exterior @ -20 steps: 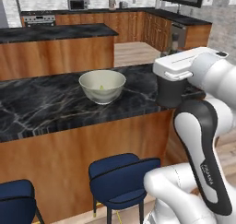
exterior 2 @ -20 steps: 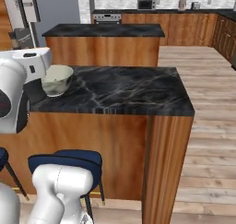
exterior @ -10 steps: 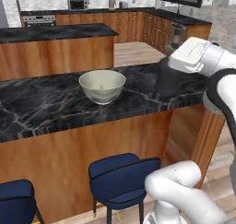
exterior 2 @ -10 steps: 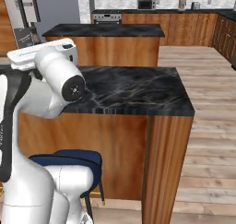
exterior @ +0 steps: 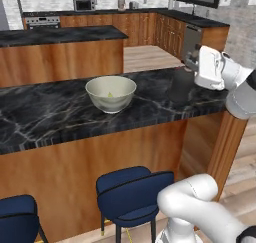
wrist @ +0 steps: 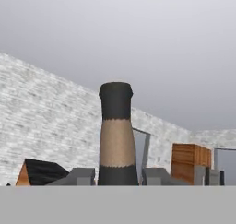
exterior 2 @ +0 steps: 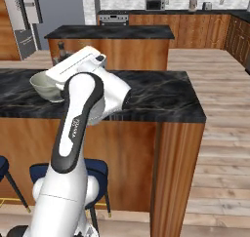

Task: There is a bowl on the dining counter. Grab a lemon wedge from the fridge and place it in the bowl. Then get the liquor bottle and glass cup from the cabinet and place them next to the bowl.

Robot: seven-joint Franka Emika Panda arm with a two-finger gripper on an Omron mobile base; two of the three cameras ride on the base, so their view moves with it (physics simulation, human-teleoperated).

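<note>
In the hand view a bottle (wrist: 116, 135) is seen gripped upright between the hand's (wrist: 118, 176) fingers. In the left base view the bowl (exterior: 110, 93) is seen on the tabletop (exterior: 45, 118), apparently with a lemon wedge (exterior: 110, 94) inside, too small to be sure; the bottle itself is hard to make out there behind the arm.

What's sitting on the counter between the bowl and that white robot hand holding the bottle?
Nothing: in the left base view, only bare black counter lies between the bowl and the gripper, shut on the bottle.
</note>
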